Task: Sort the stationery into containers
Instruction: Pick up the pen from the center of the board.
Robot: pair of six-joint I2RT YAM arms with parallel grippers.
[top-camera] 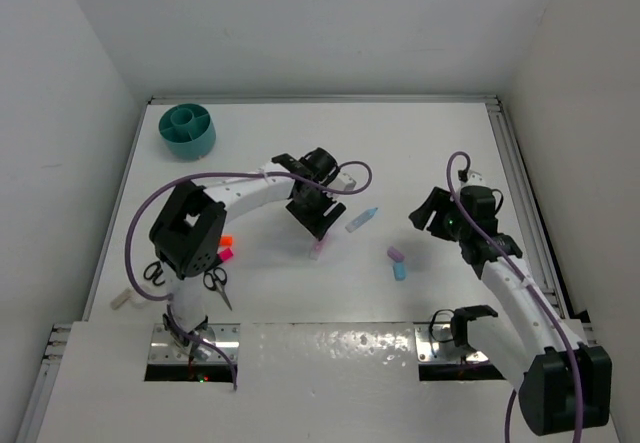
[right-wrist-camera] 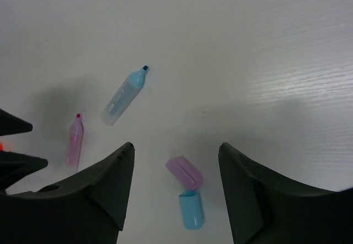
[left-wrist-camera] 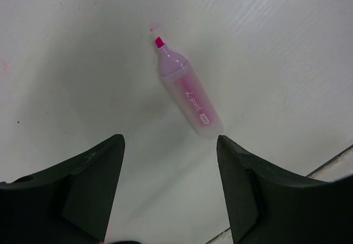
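Observation:
The pink marker lies on the white table just ahead of my left gripper, which is open and empty and hovers over it. A light-blue marker lies to its right. A purple marker cap and a light-blue marker cap touch each other on the table under my right gripper. It is open, its fingers apart from both caps. The teal cup stands at the far left corner, away from both grippers.
Beside the left arm's base lie two small black-handled scissors, an orange marker and a pink marker. White walls close the table on three sides. A rail runs along the right edge.

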